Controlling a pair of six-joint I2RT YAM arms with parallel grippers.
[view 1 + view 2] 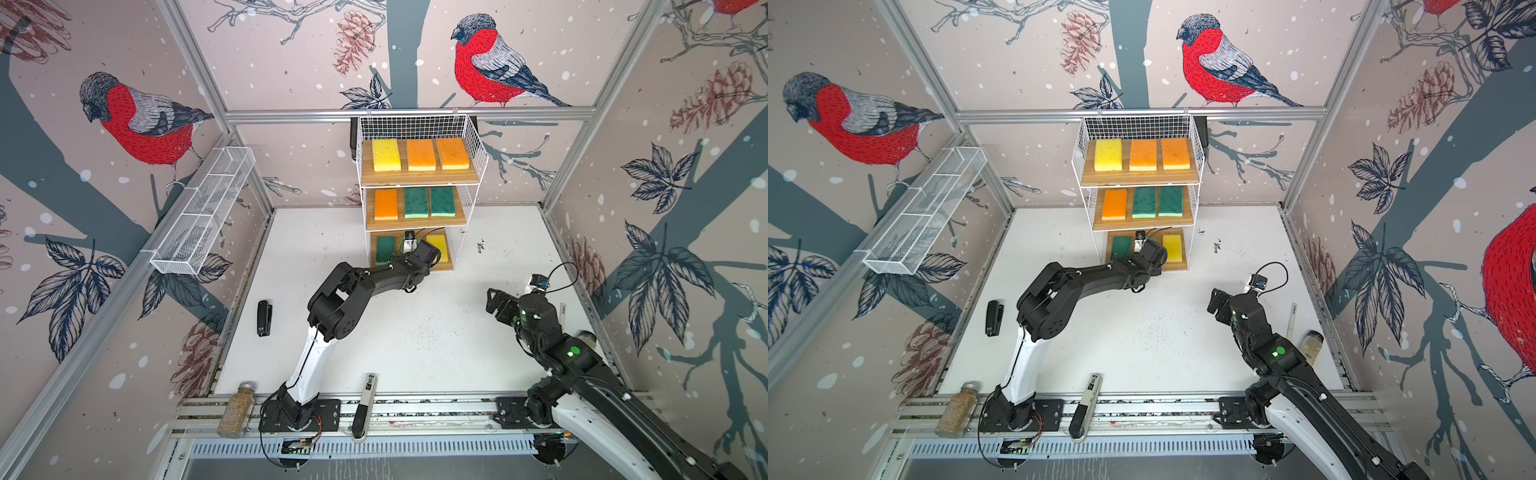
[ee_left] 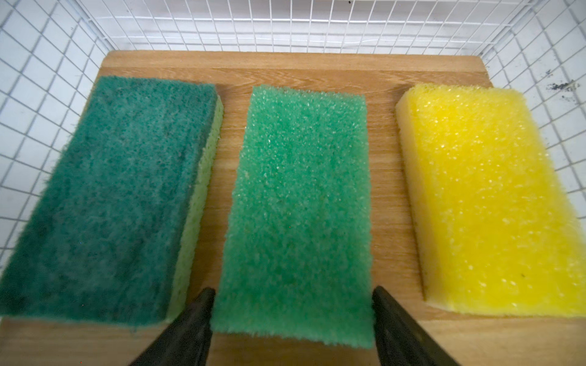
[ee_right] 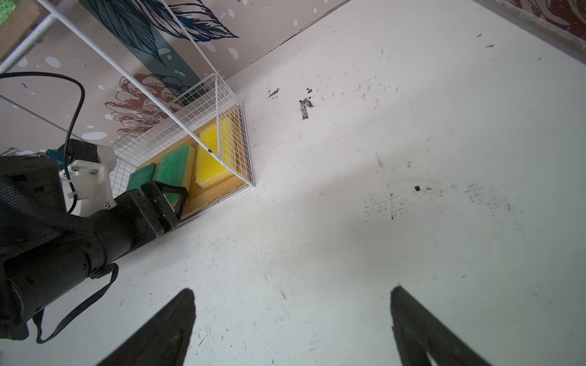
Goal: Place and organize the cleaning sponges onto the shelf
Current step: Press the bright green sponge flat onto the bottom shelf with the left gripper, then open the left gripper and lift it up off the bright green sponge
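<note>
Left wrist view: left tool (image 2: 292,290) straddles the light green sponge (image 2: 298,196), 8th on the shelf (image 1: 473,158), bottom board (image 2: 383,177); grip cannot be told. Right tool (image 3: 292,288) gapes empty. Next, probably: close on the sponge.

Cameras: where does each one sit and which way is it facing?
Both top views: high at the front, looking down and back at the shelf and table; left arm and right arm show.
Left wrist: on the left arm, inside the bottom tier, facing dark green sponge, light green sponge, yellow sponge; left gripper straddles the middle one.
Right wrist: low over the table, facing the shelf; right gripper open, left arm in view.
Shared: both wrist views show the light green sponge and yellow sponge.
</note>
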